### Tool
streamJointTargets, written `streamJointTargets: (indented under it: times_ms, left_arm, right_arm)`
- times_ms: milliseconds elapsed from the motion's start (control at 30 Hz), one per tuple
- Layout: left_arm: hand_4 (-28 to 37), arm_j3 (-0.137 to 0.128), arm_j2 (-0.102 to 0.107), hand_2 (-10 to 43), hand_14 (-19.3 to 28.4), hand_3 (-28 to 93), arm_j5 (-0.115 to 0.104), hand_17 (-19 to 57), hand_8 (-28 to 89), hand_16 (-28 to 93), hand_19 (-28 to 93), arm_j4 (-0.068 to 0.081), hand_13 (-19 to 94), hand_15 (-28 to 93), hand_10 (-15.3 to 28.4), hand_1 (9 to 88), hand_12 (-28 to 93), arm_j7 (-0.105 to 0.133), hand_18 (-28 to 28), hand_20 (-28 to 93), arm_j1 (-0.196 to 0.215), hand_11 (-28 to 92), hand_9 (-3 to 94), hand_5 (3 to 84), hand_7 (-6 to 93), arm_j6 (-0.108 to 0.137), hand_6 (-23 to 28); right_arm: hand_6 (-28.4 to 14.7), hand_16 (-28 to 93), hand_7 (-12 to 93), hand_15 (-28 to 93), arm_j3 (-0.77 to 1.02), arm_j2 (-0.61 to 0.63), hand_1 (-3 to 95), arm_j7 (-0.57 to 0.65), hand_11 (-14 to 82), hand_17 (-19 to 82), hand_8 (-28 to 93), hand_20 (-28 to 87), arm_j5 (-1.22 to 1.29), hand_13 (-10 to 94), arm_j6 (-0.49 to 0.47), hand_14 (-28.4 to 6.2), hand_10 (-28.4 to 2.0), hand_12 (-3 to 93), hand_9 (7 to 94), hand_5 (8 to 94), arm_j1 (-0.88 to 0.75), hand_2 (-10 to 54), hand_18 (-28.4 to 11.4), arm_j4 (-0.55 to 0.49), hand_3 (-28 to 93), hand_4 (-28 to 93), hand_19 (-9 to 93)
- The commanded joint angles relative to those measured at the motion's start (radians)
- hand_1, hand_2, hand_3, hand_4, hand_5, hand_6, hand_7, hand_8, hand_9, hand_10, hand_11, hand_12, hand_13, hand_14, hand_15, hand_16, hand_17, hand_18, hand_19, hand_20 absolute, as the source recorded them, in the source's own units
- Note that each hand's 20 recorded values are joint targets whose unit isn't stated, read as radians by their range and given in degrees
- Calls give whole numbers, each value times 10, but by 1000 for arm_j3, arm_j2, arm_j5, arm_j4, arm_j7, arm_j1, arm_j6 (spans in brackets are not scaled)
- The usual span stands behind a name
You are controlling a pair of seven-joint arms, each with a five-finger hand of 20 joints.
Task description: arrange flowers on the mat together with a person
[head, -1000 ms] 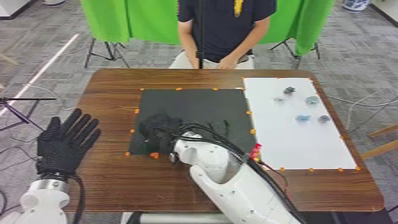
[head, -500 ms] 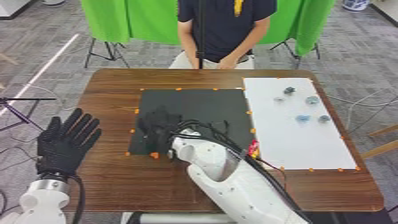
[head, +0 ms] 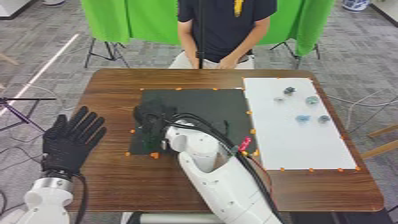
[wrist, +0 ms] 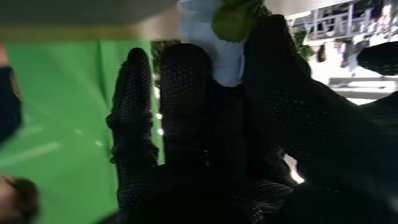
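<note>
In the head view my right hand (head: pixel 153 116) is over the left part of the black mat (head: pixel 209 97). In the right wrist view, the right hand (wrist: pixel 187 75) pinches a pale blue-white flower piece (wrist: pixel 227 60) with a green leaf (wrist: pixel 233 22) near the fingertips; the glove covers part of it. My left hand (head: pixel 73 142) is open beside the mat's left edge, fingers spread, holding nothing. Small bluish flowers lie on the white sheet (head: pixel 302 147) at the right, among them a dark one (head: pixel 290 90) and a light blue one (head: pixel 303 118).
A person sits across the brown table (head: pixel 115 185) with hands together near its far edge. Orange markers line the mat and the sheet. My right forearm (head: pixel 218 175) crosses the mat's near edge, with black cables along it.
My right hand has shifted slightly left over the mat, and its forearm has moved left too. The left hand has moved a little to the right. The flowers on the white sheet stayed put.
</note>
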Motion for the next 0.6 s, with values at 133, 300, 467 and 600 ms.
streamJointTargets:
  times_ms: [133,300,467,600]
  left_arm:
    - [-283,28,5,131,147,721,1,-28,-77,-28,268,4,305,231,150,254,100,-32,135,132,-30,151,386,429,61,2,85]
    - [-283,25,14,131,147,721,-8,-29,-77,-28,268,5,304,230,149,254,100,-25,135,133,-24,150,386,429,62,1,85]
    - [-283,12,7,130,149,721,5,-30,-77,-26,269,5,302,236,149,255,100,-27,136,133,-16,150,385,428,61,-10,85]
    - [-283,6,7,130,150,722,2,-30,-77,-27,270,3,301,237,149,254,100,-20,137,133,-4,150,384,426,61,-20,85]
  right_arm:
    - [26,492,496,579,-19,-65,590,-10,226,240,-47,312,-135,598,29,-70,-76,482,772,656,-66,-95,-195,13,696,-283,694]
    - [23,458,462,597,-65,-25,575,25,160,221,-99,298,-119,558,111,-78,-77,422,744,615,-43,-95,-196,14,682,-283,696]
    - [19,454,438,616,-116,16,572,75,155,209,-85,296,-109,541,113,-89,-81,420,734,618,-10,-95,-200,2,682,-283,703]
    - [10,454,451,635,-146,46,579,124,171,209,-79,303,-97,538,129,-99,-85,433,741,631,12,-95,-204,7,674,-283,713]
